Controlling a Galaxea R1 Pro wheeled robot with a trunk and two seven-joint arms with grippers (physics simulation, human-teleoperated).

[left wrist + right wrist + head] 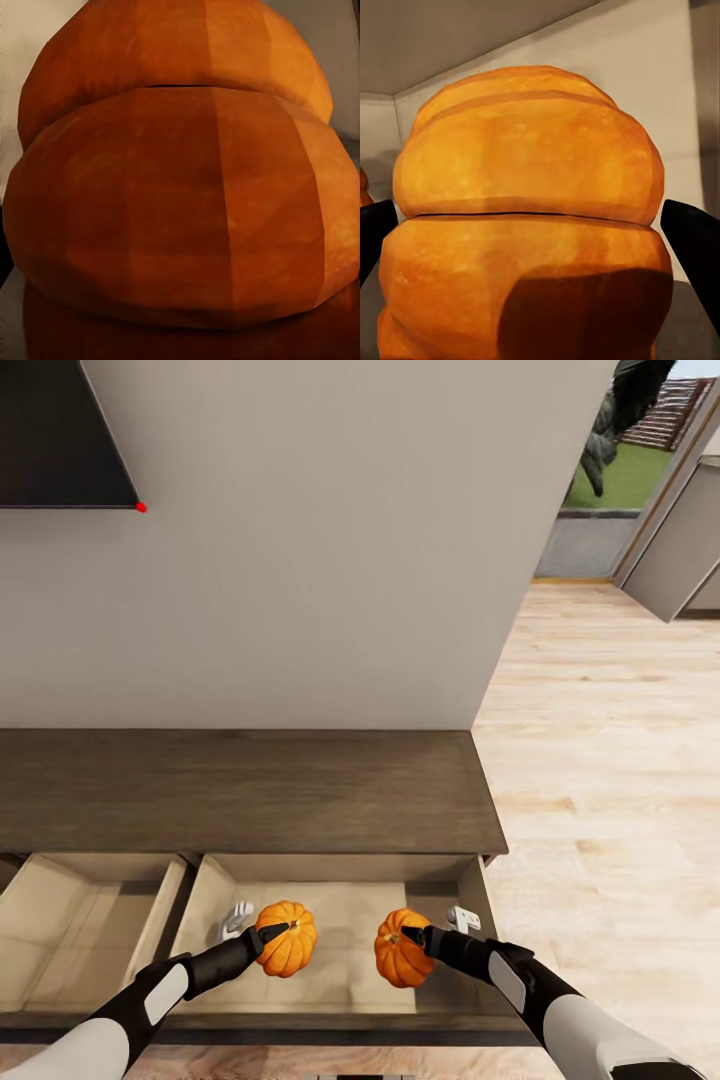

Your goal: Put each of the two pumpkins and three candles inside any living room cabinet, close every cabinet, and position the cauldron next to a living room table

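Both arms reach into an open drawer of the long dark-brown cabinet, each carrying a pumpkin over the tan drawer floor. The left gripper has its fingers clenched on the left pumpkin; the right gripper grasps the right pumpkin, its dark fingers flanking the fruit in the right wrist view. The pumpkins hang near each other, not touching. Stowing them appears to be the step in hand; next, each should be lowered and released, the arms withdrawn, and the drawers, including the open one alongside, pushed shut.
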